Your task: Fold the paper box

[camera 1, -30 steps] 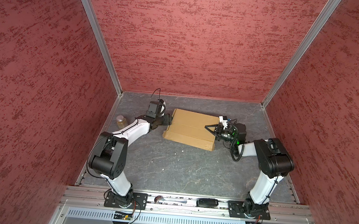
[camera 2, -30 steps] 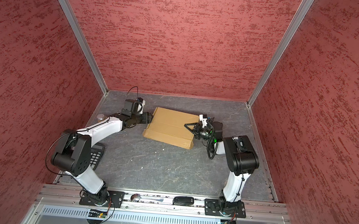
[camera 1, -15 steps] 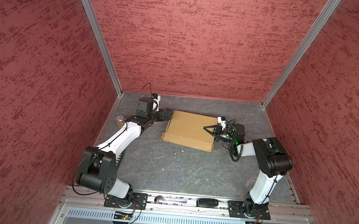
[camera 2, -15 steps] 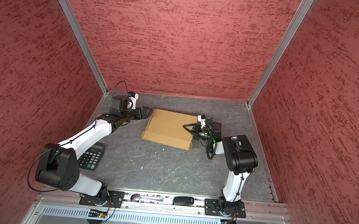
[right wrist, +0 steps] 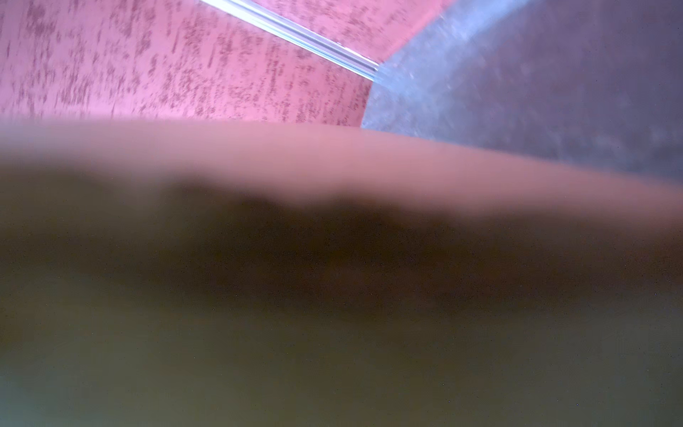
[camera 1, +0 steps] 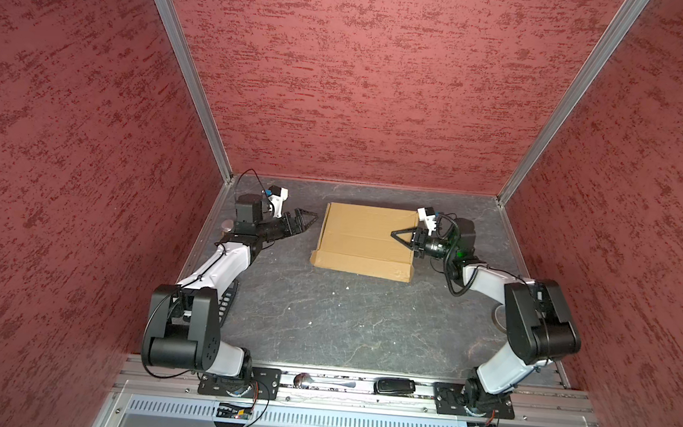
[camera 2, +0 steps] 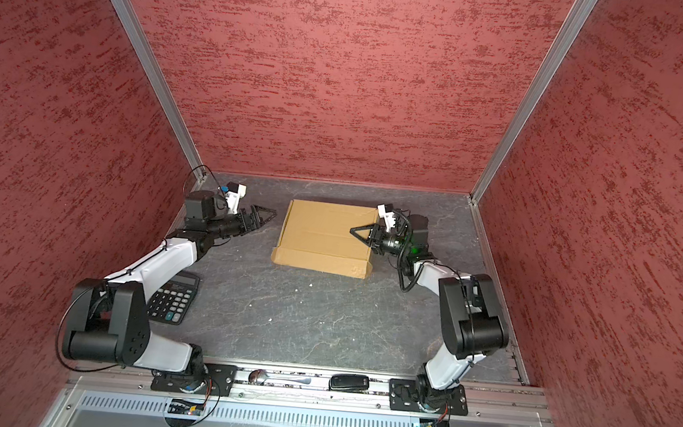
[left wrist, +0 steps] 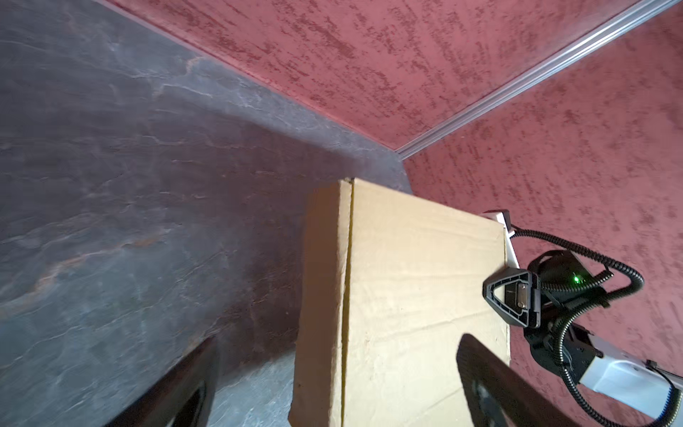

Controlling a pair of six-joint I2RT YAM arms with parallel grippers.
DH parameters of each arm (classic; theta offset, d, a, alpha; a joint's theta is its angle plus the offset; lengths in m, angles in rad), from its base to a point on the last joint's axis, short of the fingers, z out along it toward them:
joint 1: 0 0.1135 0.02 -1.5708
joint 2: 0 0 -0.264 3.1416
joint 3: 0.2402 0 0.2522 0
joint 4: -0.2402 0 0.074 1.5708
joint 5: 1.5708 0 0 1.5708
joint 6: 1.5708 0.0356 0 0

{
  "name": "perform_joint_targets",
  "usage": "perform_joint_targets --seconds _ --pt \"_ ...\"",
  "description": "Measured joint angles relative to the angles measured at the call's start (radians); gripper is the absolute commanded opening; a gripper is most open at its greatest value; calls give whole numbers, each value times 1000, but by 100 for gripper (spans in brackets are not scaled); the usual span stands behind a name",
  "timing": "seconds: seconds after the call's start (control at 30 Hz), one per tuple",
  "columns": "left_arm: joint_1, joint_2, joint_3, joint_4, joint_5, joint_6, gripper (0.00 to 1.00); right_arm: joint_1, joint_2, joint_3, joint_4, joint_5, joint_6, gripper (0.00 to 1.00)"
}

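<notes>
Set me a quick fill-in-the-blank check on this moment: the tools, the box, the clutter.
1. The left tool stands ____, clear of the paper box.
2. In both top views the right tool reaches over the box's ____ edge.
3. The keyed device lying by the left arm is a ____.
Missing words: open; right; calculator.

Evenly lit top views; right wrist view blurred.

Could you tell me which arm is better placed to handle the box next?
Right, probably: the right gripper reaches over an edge of the paper box; the left gripper is open, apart from it.
</notes>
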Motion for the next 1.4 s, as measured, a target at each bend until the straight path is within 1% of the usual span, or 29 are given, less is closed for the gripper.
perform_joint_targets --seconds 0.13,0.27,0.4,0.6,0.7,1.0,1.13,1.4 --pt "-2 32 -32 94 89 -46 100 -3 -29 66 -121 -6 -70 41" --pt "-7 78 -38 181 151 -79 100 -5 -29 87 -197 -13 -98 41" --pt "-22 124 -37 244 182 -95 100 -5 -29 88 -238 -24 -103 40" --pt "-60 176 -21 296 198 -96 100 -5 -41 88 -255 -30 -101 40" --pt "-68 198 -21 365 215 -126 100 -5 -61 88 -255 -35 -97 40" --pt "-86 270 -21 677 285 -346 100 -6 -77 88 -246 -68 -93 39" --pt "-87 282 -21 753 313 -420 100 -14 -90 88 -243 -88 -93 38" --pt "-107 307 4 841 377 -546 100 -14 -112 95 -245 -104 -95 38"
